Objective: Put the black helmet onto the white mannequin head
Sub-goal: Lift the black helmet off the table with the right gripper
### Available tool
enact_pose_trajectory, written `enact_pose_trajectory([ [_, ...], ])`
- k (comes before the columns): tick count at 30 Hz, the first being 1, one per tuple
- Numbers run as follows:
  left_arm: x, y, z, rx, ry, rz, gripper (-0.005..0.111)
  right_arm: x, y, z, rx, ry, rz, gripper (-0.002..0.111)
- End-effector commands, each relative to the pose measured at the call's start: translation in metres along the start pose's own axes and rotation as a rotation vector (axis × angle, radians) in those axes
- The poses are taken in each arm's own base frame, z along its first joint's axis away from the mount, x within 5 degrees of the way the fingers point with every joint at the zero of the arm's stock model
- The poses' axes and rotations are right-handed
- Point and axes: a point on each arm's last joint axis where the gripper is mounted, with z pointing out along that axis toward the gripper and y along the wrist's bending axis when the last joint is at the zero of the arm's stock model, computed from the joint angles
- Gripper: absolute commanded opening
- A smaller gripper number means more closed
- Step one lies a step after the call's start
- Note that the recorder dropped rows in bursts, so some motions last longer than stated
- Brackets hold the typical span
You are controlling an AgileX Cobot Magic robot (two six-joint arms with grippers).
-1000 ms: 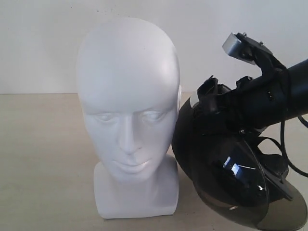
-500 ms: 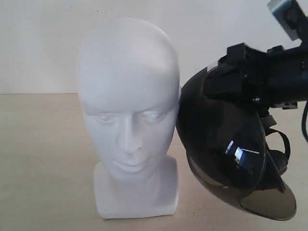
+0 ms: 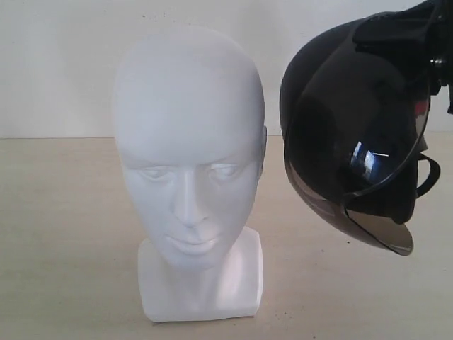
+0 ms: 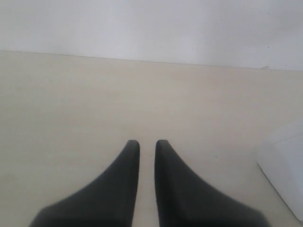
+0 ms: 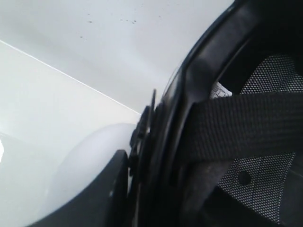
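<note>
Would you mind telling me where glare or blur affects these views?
Exterior view: bright glare patch on the black helmet, soft sheen on the white mannequin head. Left wrist view: left gripper soft-edged, dark. Right wrist view: helmet rim too close, blurred; mesh lining sharper.

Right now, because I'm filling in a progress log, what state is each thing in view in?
white mannequin head: upright on the table, bare.
black helmet: held in the air beside the white mannequin head, not yet on it.
right hand: closed on the black helmet's rim.
left hand: closed, empty, above the table.
</note>
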Motion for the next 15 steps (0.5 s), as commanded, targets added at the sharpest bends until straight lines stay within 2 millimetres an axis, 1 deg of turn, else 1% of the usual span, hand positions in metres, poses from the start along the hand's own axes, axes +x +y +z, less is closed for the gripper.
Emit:
enact_pose_trajectory([
  [1,0.001,0.0,0.0,-0.002,0.001,-0.012,0.013,-0.006,0.015,-0.005,-0.094,-0.054,0.003,0.0],
  [7,0.001,0.0,0.0,-0.002,0.001,-0.012,0.013,-0.012,0.012,-0.009,-0.076,-0.08,0.025,0.0],
  [15,0.001,0.0,0.0,-0.002,0.001,-0.012,0.013,-0.023,0.019,-0.015,-0.103,-0.098,0.072,0.0],
])
